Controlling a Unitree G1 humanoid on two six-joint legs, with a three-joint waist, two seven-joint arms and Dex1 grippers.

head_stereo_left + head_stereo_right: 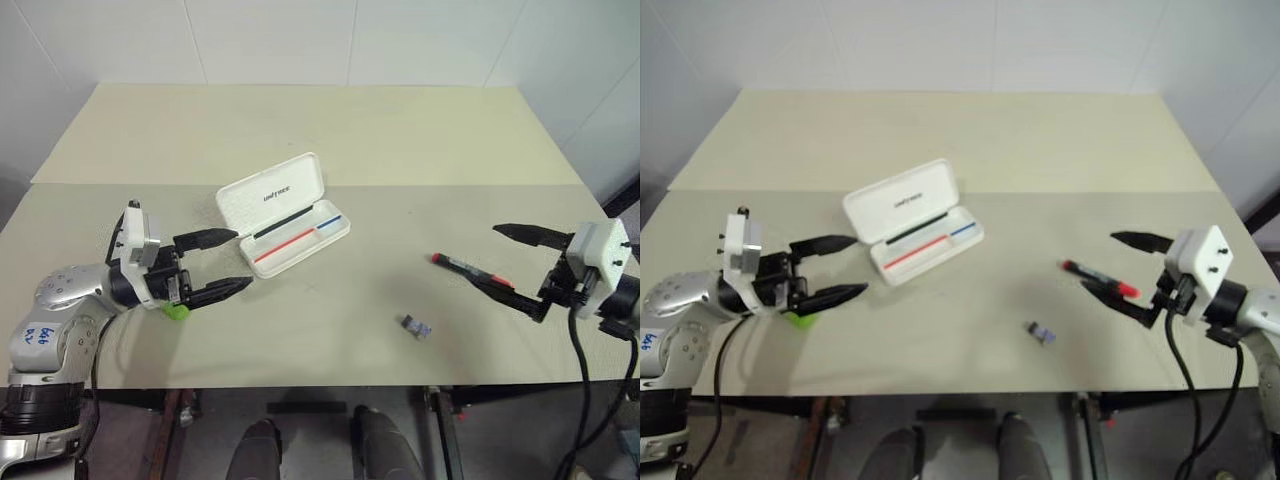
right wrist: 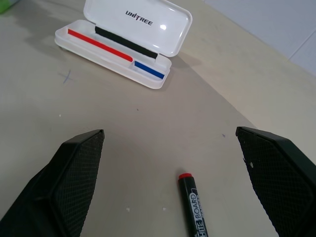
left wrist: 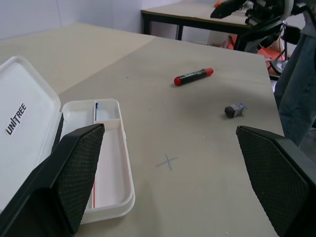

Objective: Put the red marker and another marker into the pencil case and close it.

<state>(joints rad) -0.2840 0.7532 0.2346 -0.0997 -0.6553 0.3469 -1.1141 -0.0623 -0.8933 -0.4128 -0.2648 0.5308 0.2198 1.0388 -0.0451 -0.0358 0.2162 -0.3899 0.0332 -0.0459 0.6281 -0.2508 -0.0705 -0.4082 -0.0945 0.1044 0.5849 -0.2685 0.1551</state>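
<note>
Both sets of jaws stand spread wide and hold nothing: the left gripper (image 1: 212, 263) hangs low over the table (image 1: 330, 130) at about 8 o'clock from the case, the right gripper (image 1: 520, 268) at the table's 3 o'clock side, pointing inward. By my reading the task is at its first step, the pick-up, with neither marker yet taken. The red marker (image 1: 470, 269) lies flat on the table just in front of the right jaws, its length running roughly along their line, so the next move probably calls for the right gripper to drop and straddle the slim barrel, perhaps with a wrist turn so the fingers close across it and not along it. The green marker (image 1: 177, 310) is mostly hidden beneath the left gripper, 1 bright green end peeking out at its near side; the left arm would need to back off or tilt down to get around it. A small dark object (image 1: 416, 326) sits at about 7 o'clock from the red marker, well apart from both arms. The case (image 1: 283, 214) lies open near the table's middle, lid (image 2: 148, 24) tipped back on its hinge, and its tray shows red, blue and black lines; no marker is in it yet.
</note>
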